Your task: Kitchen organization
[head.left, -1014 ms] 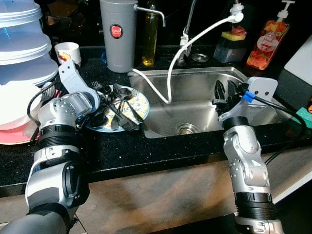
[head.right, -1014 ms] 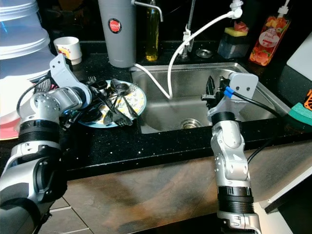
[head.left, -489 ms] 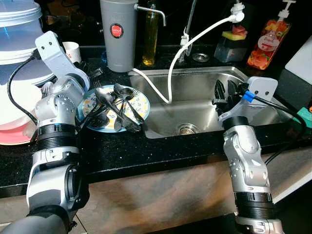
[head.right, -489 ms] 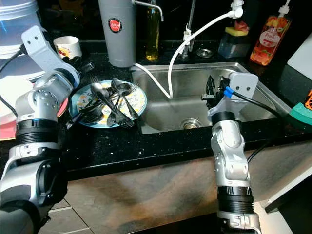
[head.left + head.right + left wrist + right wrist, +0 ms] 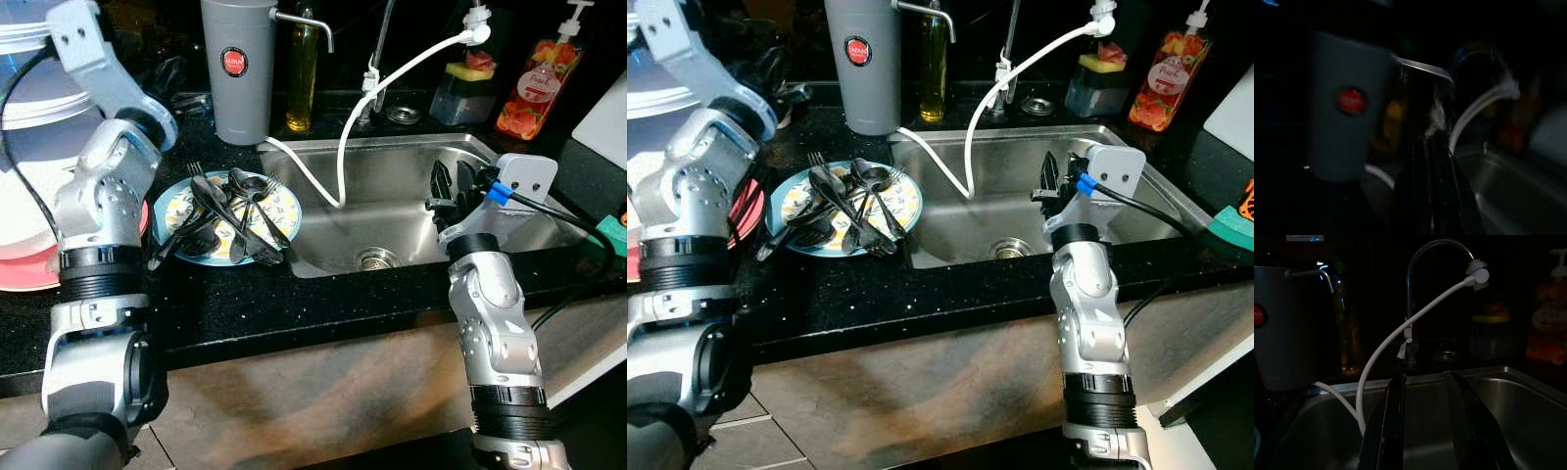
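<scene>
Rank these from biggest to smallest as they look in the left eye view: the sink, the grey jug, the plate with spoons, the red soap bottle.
1. sink
2. grey jug
3. plate
4. red soap bottle

Jug and plate look close, so that order is unsure.

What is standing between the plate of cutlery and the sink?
Nothing visible. The plate lies on the counter right beside the sink rim. Only the white hose hangs into the sink near that side.

Left arm raised high, elbow bent, right claw (image 5: 1427,431) held forward, fingers parted
</scene>
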